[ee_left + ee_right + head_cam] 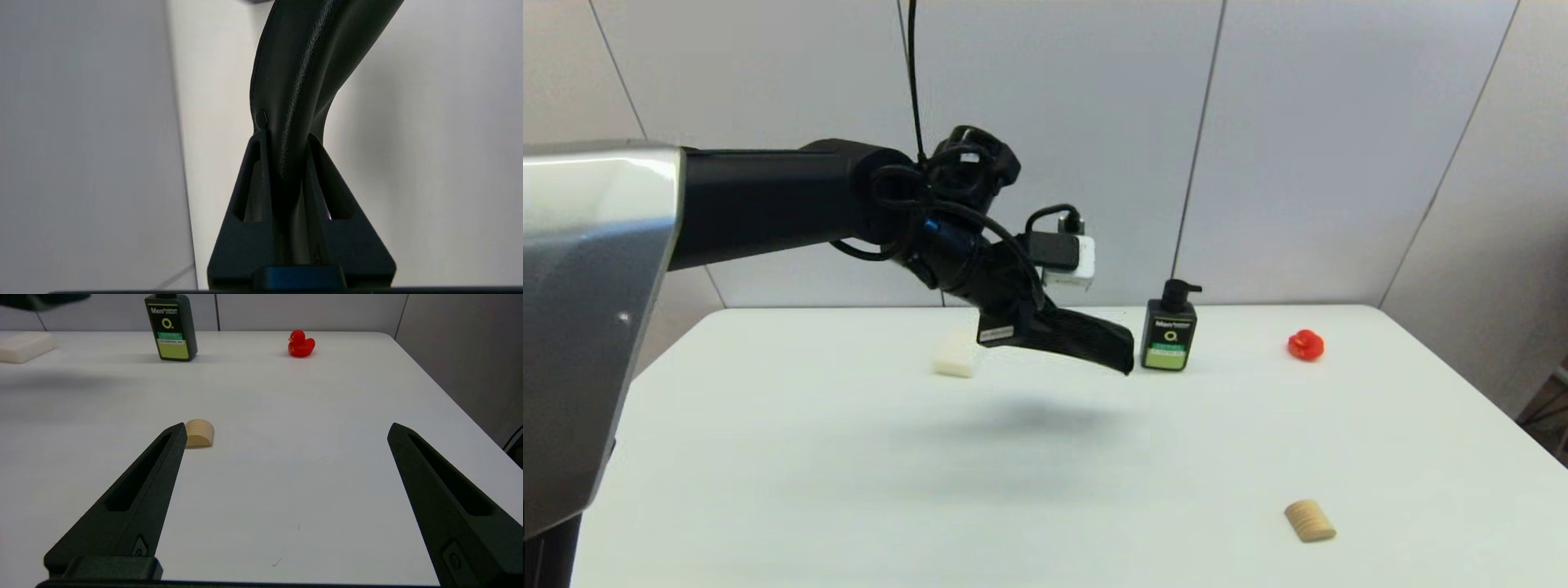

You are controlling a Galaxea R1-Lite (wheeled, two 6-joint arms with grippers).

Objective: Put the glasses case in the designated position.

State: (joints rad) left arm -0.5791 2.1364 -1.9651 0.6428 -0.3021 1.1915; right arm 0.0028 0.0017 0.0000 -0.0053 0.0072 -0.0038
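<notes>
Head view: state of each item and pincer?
glasses case: held in the air above the table
left pincer: shut on the case
right pincer: open, empty
pump bottle: upright
red duck: upright
wooden block: on the table
white block: lying flat

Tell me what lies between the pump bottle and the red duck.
Nothing: bare table between pump bottle and red duck, per head view.

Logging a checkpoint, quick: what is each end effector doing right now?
Left end effector: shut on the glasses case, held above the table.
Right end effector: open, holding nothing, low over the table.
</notes>
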